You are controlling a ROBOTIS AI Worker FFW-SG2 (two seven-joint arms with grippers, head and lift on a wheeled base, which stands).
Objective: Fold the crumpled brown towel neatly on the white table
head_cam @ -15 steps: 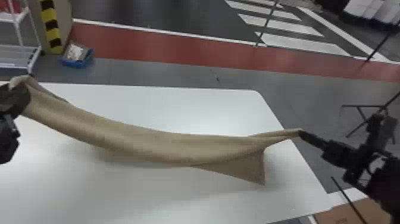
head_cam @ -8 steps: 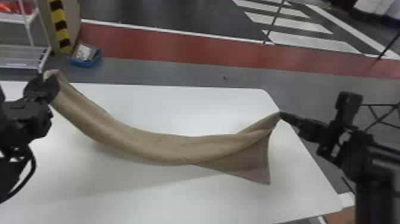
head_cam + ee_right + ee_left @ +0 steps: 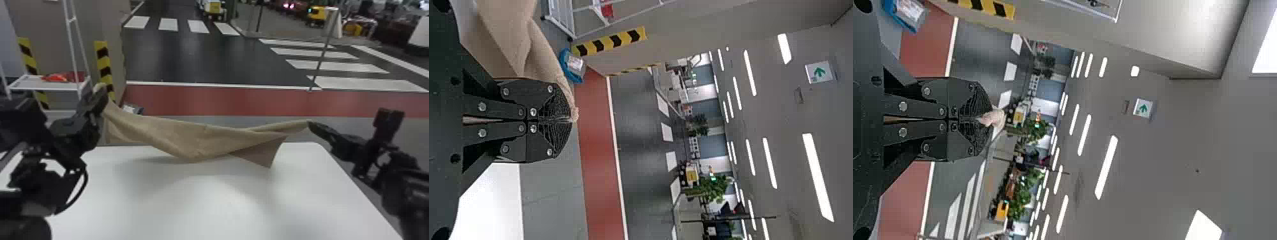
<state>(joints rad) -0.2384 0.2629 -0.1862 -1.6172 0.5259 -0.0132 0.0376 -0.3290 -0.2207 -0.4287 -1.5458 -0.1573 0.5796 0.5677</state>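
My left gripper (image 3: 101, 92) is raised at the left high above the table, shut on one corner of the brown towel (image 3: 178, 137). Opposite it, my right gripper (image 3: 309, 124) grips another corner, level with the far right of the table. Between them the towel sags in a long, loosely gathered band, with a darker flap hanging near the right end. In the left wrist view a small tuft of towel (image 3: 993, 118) pokes out past the closed left gripper (image 3: 984, 119). The right wrist view has the towel (image 3: 541, 55) trailing away from the closed right gripper (image 3: 569, 120).
Below the towel spreads the white table (image 3: 207, 204), its right edge running diagonally toward the front. Behind it on the left stand a white rack (image 3: 48, 83) and a pillar with striped tape (image 3: 103, 63). A small bin (image 3: 132, 109) is on the floor beyond.
The head view has tilted up. Both grippers have risen with the towel's corners, toward the far side of the table, and the middle of the towel has lifted too.
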